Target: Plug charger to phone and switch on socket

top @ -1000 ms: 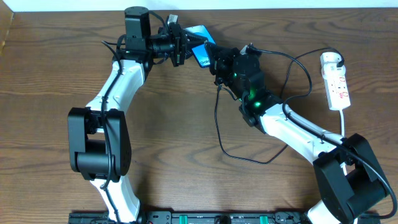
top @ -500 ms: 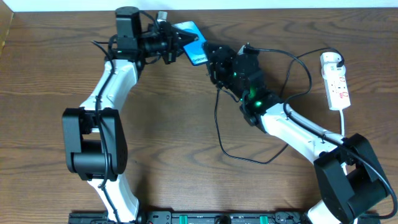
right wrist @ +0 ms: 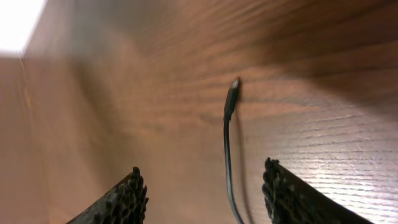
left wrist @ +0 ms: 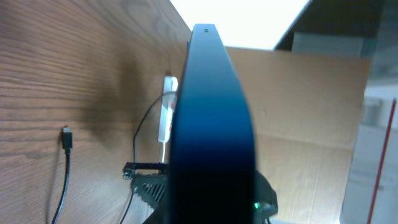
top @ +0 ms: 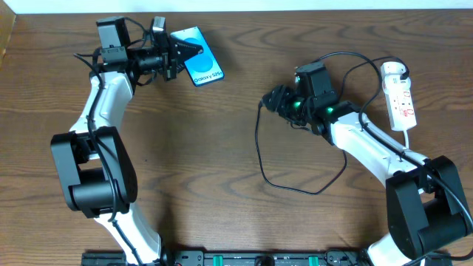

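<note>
Phone (top: 201,66) is clamped by one edge in the left gripper (top: 179,53) left of centre near the back of the table. The charger (top: 258,144) lies loose on the wood, its connector tip (right wrist: 233,87) unplugged and well apart from the phone, and the right gripper (right wrist: 205,180) hangs wide open and empty over that tip. Risk is judged highest at pickup and insertion: a pinch on the thin cable behind the tip would let the connector swivel and miss the port, and pressing against an edge-held phone could pivot it in the jaws. The socket (top: 399,96) sits at the far right; its switch position cannot be read.
</note>
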Motion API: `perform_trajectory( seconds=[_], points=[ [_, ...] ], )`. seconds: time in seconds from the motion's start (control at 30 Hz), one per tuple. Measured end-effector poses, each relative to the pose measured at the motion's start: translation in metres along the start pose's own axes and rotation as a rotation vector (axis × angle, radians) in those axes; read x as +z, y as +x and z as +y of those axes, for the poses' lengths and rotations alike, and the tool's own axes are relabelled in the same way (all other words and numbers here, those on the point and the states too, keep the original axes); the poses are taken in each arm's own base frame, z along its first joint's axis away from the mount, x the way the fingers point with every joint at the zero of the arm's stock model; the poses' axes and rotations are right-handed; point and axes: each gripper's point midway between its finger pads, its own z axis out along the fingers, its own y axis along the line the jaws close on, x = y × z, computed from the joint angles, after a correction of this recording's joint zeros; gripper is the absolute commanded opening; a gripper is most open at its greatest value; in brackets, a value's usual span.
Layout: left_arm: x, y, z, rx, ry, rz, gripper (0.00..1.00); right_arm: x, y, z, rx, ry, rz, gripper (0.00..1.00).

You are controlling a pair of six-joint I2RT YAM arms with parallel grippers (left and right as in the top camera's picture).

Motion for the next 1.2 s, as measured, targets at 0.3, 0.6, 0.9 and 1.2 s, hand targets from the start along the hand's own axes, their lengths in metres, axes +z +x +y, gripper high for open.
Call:
perform_trajectory(
  seconds=[0.3,0.6,0.9,1.2],
  points=[
    [0.002,0.008,-0.005,0.046,0.03,0.042,0.08,-0.001,0.015,0.01,-0.157,-0.007,0.143,0.46],
    [0.001,0.008,-0.006,0.02,0.032,0.045,0.07,0.042,-0.015,0.022,-0.142,0.124,0.283,0.29],
    [-0.001,0.007,-0.005,0.008,0.032,0.039,0.07,0.089,0.007,-0.025,0.029,0.22,0.359,0.24],
    [-0.001,0.007,-0.005,0.008,0.032,0.039,0.07,0.1,0.003,-0.018,0.074,0.185,0.344,0.06]
  ],
)
